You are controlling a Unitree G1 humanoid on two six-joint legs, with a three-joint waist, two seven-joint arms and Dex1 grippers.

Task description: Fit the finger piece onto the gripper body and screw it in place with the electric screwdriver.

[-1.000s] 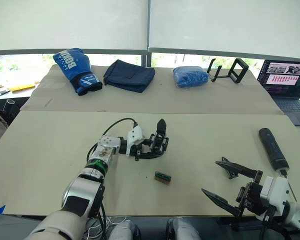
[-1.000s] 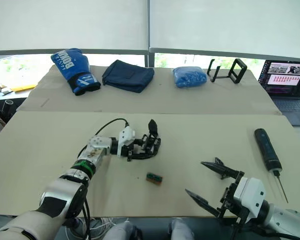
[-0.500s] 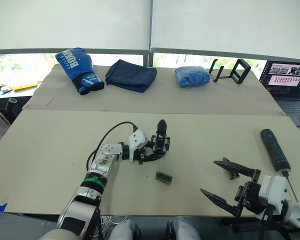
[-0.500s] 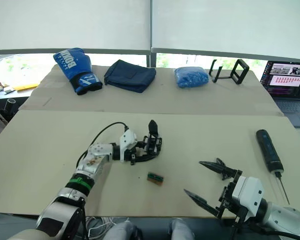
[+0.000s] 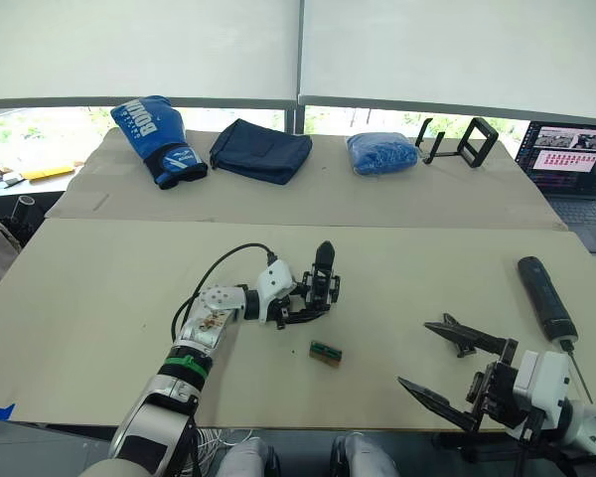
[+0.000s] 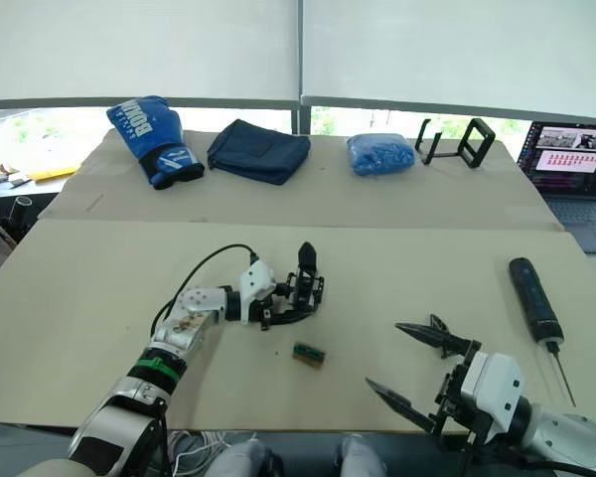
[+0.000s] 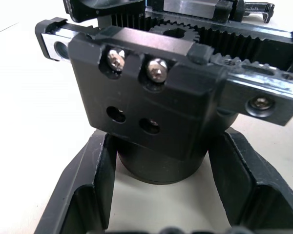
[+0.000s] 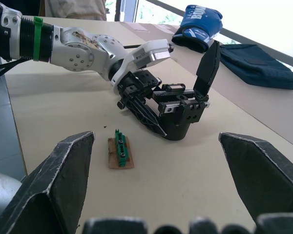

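gripper body (image 5: 316, 293) upright, electric screwdriver (image 5: 543, 298) lying well apart

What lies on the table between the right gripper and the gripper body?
A small green-and-brown block lies flat on the table, between the open right gripper and the gripper body. The right wrist view shows it best; otherwise the stretch is bare.

I see the gripper body (image 7: 151, 92) in matt black plastic with bright metal screws. The screwdriver (image 6: 532, 297) looks smooth black with a thin metal bit. The table (image 5: 99, 298) is matt beige. The boxing glove (image 5: 157, 139) is glossy blue.
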